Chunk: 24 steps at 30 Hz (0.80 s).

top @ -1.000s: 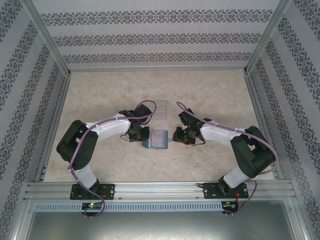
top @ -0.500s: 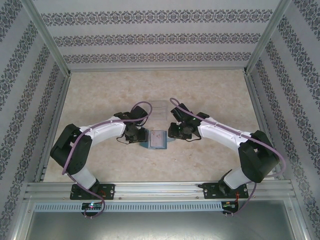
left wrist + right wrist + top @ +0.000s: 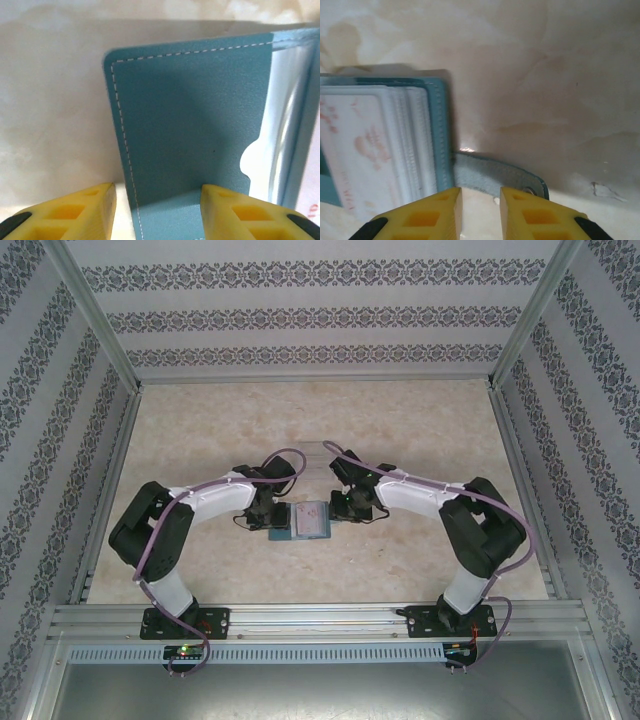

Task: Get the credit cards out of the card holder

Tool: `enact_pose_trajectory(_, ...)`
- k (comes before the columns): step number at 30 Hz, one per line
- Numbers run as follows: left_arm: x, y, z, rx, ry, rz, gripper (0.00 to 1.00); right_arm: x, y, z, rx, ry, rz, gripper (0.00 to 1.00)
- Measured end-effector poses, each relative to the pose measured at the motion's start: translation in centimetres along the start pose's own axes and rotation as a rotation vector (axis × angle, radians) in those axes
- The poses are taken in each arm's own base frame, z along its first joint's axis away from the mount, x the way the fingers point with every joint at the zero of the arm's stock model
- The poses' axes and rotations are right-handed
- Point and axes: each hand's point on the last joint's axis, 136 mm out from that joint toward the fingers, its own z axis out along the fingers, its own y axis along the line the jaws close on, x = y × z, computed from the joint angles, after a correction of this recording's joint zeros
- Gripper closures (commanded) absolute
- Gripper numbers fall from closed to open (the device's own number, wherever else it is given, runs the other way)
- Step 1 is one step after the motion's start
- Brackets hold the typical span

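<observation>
**Two grippers flank open card holder, cards in their sleeves**

At the left gripper, the yellow fingers stand well apart. The stitched outer edge of the teal card holder runs down between them, and the right-hand finger overlaps the panel. Past that panel, to the gripper's right, a clear sleeve catches the light. Left of the fingers lies bare table, open up to the holder's far corner.

At the right gripper, the fingers sit close with a narrow gap. The holder's strap tab lies just ahead of the tips, its snap end by the right-hand finger; whether the tips pinch it cannot be told. Ahead and to the left, the credit cards, pale with reddish marks, sit stacked in clear sleeves inside the holder's teal rim. Ahead and to the right the table is free.

From above, the holder lies open and flat between the two grippers, one at each side edge. Broad table stretches beyond them to the patterned walls.
</observation>
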Motion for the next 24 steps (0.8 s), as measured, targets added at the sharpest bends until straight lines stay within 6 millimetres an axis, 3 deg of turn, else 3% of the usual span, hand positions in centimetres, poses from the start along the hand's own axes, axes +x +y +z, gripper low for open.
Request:
enact_pose_trajectory(10,-0.3,0.5,0.0,-0.066,0.039,0.030,0.53,-0.1,-0.4,1.1,0.027,0.014,-0.017,0.77)
enact_pose_trajectory(16,-0.4,0.9,-0.2,-0.116,0.064,0.049,0.47,-0.2,-0.3,1.1,0.022,0.011,-0.021,0.77)
enact_pose_trajectory(24,-0.7,1.1,-0.3,-0.186,0.072,0.082,0.71,-0.3,0.1,1.2,0.004,0.011,-0.023,0.78)
